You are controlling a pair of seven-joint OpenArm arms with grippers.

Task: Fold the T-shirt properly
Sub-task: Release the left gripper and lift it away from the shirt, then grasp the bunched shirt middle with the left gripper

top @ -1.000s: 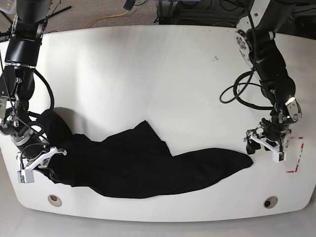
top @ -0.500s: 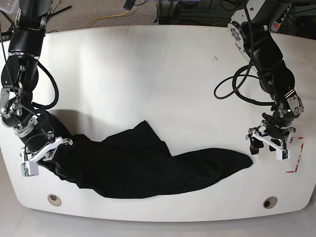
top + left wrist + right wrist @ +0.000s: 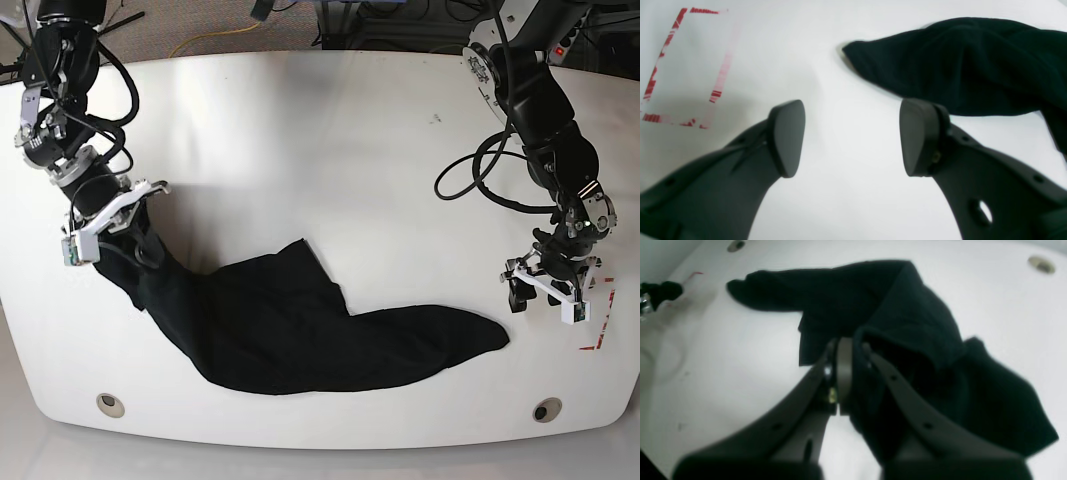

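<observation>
A: Now, nearest the front edge of the white tabletop (image 3: 330, 130): the T-shirt (image 3: 300, 335) lies as one long black band, bunched, not spread. Long axis runs side to side along that edge, curving up at one end.

B: Which end is free?

A: The rounded tip pointing toward the left gripper (image 3: 546, 291). In the left wrist view the fingers (image 3: 786, 136) stand wide apart over bare tabletop, nothing between them; the cloth tip (image 3: 853, 55) lies ahead of them and off to one side, near but not touching. Faded red tape marks (image 3: 660, 66) sit on the other side.

B: And the far end?

A: Lifted. The right gripper (image 3: 108, 220) has its fingers (image 3: 843, 370) pressed together on a fold of the shirt, hauling that end up and away from the front edge, so cloth hangs below it.

B: Nearer arm for the loose tip?

A: The left, plainly. My guess: it must reach sideways along the shirt's axis to take it. No sun print is visible; shirt not yet flat.
</observation>
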